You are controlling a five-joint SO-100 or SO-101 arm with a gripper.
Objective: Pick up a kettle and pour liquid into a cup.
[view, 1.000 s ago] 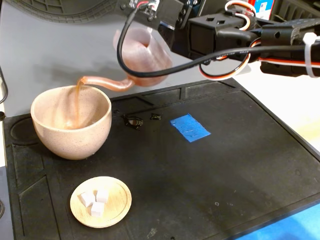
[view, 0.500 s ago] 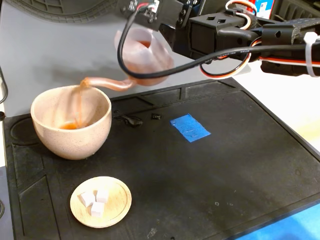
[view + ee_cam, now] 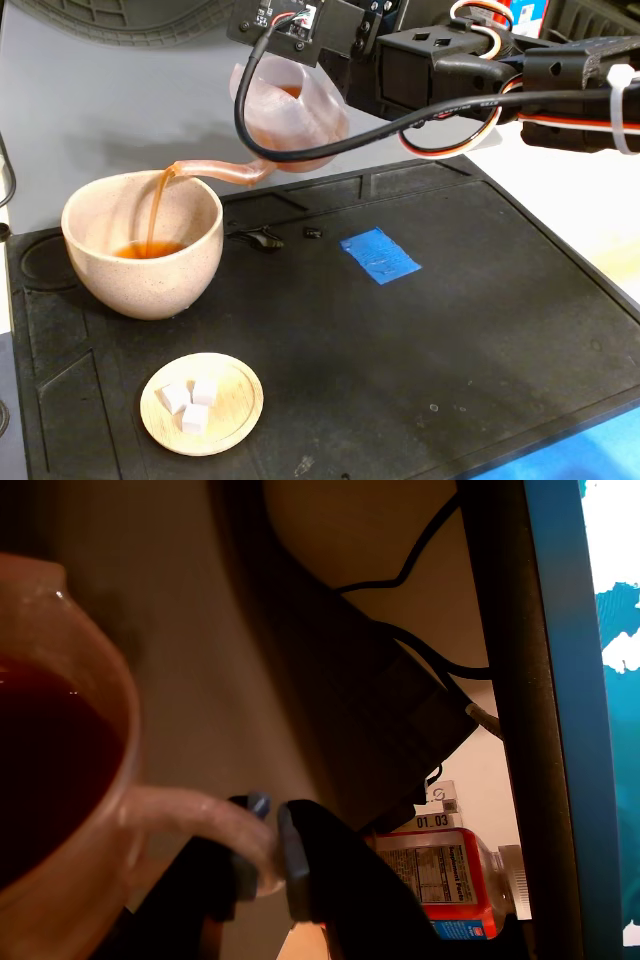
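The translucent pinkish kettle (image 3: 295,115) hangs tilted in the air above the mat's back edge, its long spout (image 3: 215,170) reaching left over the cup. A thin stream of reddish-brown liquid (image 3: 158,205) runs from the spout tip into the beige speckled cup (image 3: 150,275) and pools at its bottom. My gripper (image 3: 345,90) is at the kettle's right side. In the wrist view the gripper (image 3: 265,850) is shut on the kettle's pale loop handle (image 3: 190,815). The kettle (image 3: 115,780) there still holds dark red liquid (image 3: 50,750).
The cup stands at the left of a black mat (image 3: 450,350). A small wooden dish (image 3: 235,405) with three white cubes lies in front of the cup. A blue tape patch (image 3: 378,254) and small black bits (image 3: 258,238) lie mid-mat. A red-labelled bottle (image 3: 440,880) shows in the wrist view.
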